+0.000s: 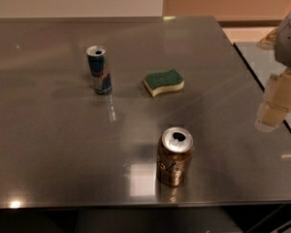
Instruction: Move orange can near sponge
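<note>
Steel tabletop (48, 144): the orange can (174, 157) is seen upright at lower centre, well apart from the sponge (164, 82). The move is judged not yet begun. The gripper (275, 106) is held at the right edge; whether it is spread cannot be told.

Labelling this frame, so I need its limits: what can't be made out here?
- Pincer, camera view: at the right of the view, by the right rim of the table, apart from the orange can; the frame's right edge cuts part of it off.
- Orange can: print cannot be read; far side hidden by its own body.
- Blue-and-silver can: lettering too small.
- Sponge: underside hidden against the table.
</note>
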`<state>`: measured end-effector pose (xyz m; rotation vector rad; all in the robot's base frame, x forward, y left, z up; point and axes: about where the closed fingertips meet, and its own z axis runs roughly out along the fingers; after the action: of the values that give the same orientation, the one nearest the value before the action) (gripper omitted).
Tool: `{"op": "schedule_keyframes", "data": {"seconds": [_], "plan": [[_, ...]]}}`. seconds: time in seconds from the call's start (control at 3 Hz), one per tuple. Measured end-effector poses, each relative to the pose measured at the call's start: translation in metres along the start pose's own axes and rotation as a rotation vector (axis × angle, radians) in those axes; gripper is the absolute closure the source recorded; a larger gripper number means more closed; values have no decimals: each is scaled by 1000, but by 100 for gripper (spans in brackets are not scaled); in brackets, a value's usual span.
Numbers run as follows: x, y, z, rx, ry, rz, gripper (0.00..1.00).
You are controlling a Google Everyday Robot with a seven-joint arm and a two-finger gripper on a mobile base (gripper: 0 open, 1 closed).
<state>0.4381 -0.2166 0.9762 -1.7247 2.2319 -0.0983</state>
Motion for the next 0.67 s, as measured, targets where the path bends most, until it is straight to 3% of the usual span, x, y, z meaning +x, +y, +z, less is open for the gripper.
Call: {"op": "schedule_keyframes", "data": {"seconds": [0.33, 0.67], "plan": [[-2, 0, -2, 11, -7, -3, 0], [-14, 1, -1, -14, -58, -24, 0]]}}
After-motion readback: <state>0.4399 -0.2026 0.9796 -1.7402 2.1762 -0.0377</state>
